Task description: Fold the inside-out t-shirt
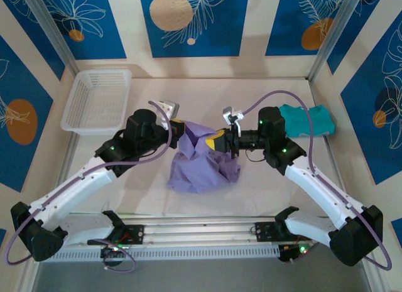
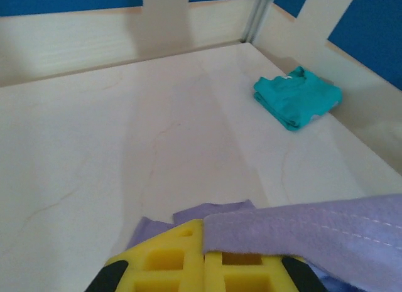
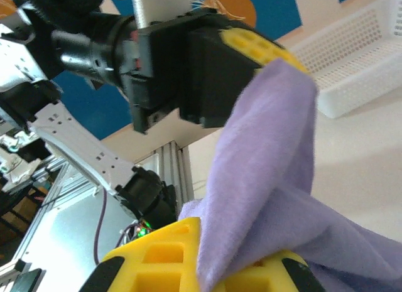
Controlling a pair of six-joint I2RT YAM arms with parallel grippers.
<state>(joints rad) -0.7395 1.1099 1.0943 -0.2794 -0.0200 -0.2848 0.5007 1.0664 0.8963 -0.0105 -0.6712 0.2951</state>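
Observation:
The inside-out t-shirt is a lavender bundle lifted at its top between the two arms, its lower part crumpled on the table. My left gripper is shut on the shirt's upper left edge; in the left wrist view a hemmed strip of the t-shirt runs out from between the yellow fingers. My right gripper is shut on the shirt's upper right part. The right wrist view has the fabric rising from its yellow fingers up to the left gripper.
A white plastic basket stands at the back left. A folded teal garment lies at the back right, also in the left wrist view. Wooden walls fence the table, and an aluminium rail runs along its near edge.

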